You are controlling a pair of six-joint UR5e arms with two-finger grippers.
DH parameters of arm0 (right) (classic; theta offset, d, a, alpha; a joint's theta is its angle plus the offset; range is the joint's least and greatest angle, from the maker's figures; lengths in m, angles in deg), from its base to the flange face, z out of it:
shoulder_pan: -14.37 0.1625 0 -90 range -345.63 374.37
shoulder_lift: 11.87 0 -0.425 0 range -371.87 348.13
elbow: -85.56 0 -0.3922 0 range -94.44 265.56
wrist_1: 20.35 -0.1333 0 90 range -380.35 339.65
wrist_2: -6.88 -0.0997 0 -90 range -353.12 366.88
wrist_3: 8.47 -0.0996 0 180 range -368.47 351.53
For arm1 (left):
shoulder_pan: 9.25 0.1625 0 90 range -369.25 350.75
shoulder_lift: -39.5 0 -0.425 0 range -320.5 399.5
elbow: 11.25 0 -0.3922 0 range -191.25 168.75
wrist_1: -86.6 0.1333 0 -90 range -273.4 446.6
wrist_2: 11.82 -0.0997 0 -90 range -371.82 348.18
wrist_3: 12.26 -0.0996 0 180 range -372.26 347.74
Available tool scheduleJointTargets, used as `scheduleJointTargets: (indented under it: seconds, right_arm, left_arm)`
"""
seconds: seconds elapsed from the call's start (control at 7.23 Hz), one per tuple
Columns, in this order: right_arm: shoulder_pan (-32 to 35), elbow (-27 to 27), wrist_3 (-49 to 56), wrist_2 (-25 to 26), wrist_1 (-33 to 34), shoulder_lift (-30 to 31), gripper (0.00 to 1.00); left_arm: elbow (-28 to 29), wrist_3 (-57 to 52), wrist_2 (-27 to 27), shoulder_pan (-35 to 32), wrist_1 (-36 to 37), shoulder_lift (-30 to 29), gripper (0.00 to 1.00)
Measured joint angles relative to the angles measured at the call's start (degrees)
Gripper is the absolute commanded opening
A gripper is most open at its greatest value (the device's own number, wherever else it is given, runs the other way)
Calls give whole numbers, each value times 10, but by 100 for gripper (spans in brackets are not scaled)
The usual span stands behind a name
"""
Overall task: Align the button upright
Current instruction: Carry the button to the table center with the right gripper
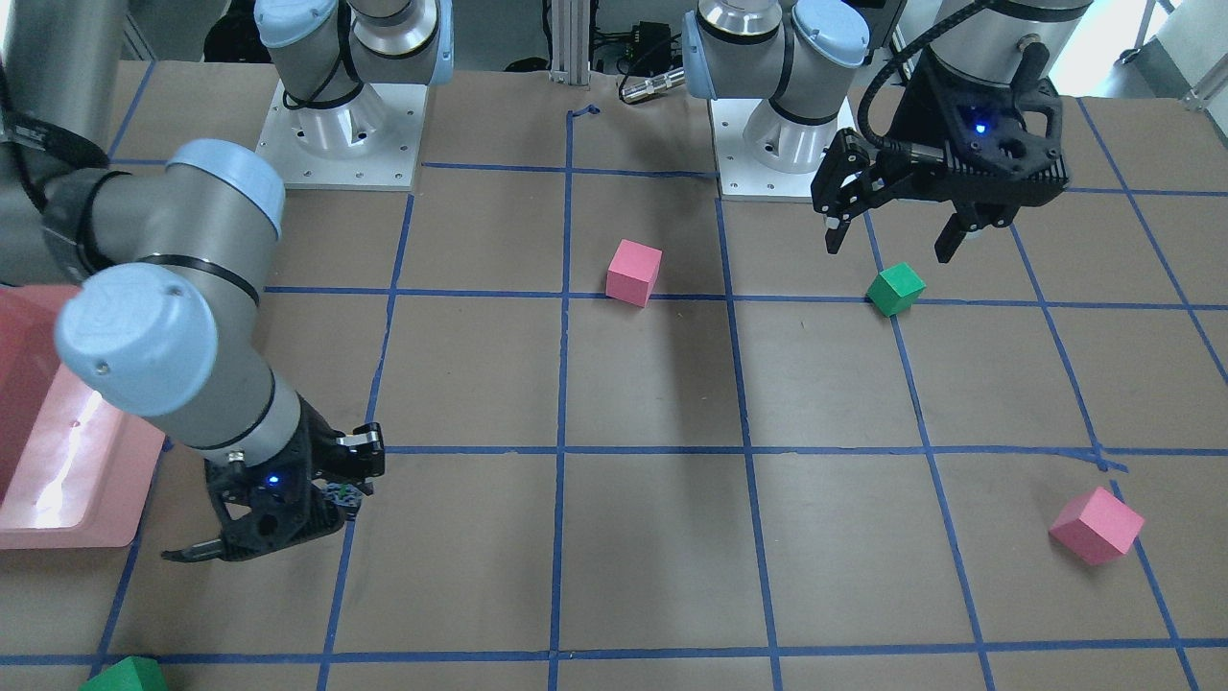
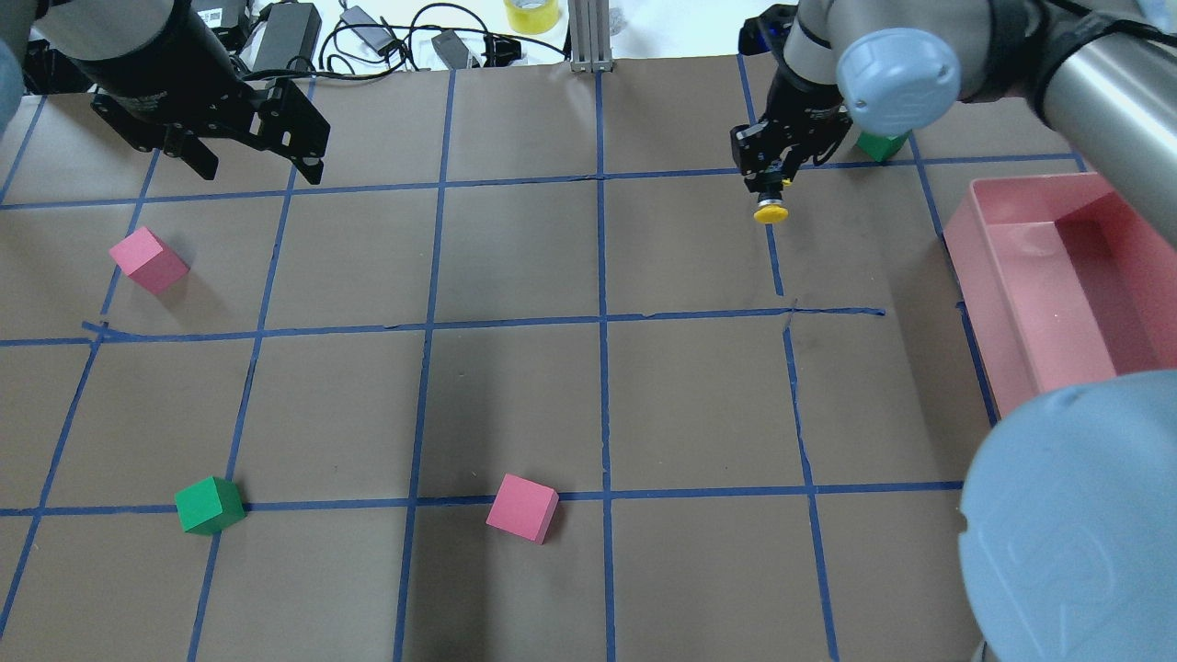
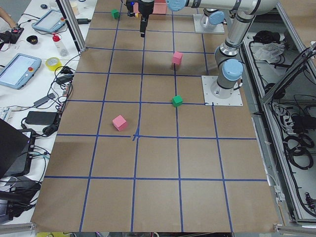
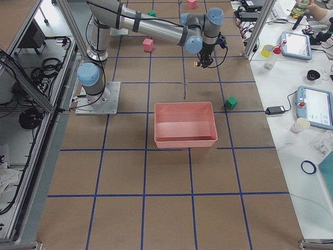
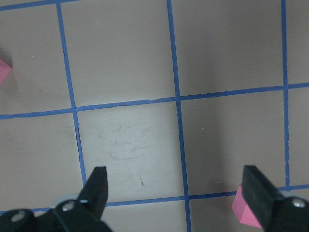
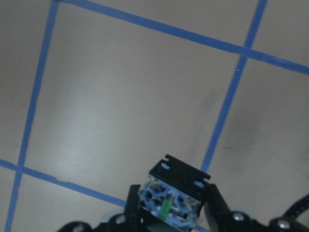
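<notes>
Two fingers of the right gripper point(image 2: 771, 187) pinch the button point(image 2: 771, 214) by its base, lifted over the table point(image 2: 515, 276) around 1 o'clock in the overhead view, cap poking past the tips, I'd guess for reorienting it. That arm's stretched far out, gripper pointing almost straight down. Left gripper point(image 2: 260, 171) hangs spread wide at 10 o'clock.

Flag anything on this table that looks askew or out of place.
The button is not upright: the right gripper clamps its base, and the yellow cap sticks out past the fingertips at a slant toward the table. The left gripper hangs open, empty. Nothing looks spilled or damaged.
</notes>
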Motion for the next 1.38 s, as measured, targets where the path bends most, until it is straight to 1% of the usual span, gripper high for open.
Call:
scheduleJointTargets:
  seconds: [0.41,0.83,1.38]
  right_arm:
    - [57,33,9,-58,12,-66,0]
    - [78,46,8,-125,39,-101,0]
    - [92,47,-24,-160,74,-135,0]
  left_arm:
    - [0,0,0,0,0,0,100]
    - [0,0,0,0,0,0,100]
    - [0,0,0,0,0,0,100]
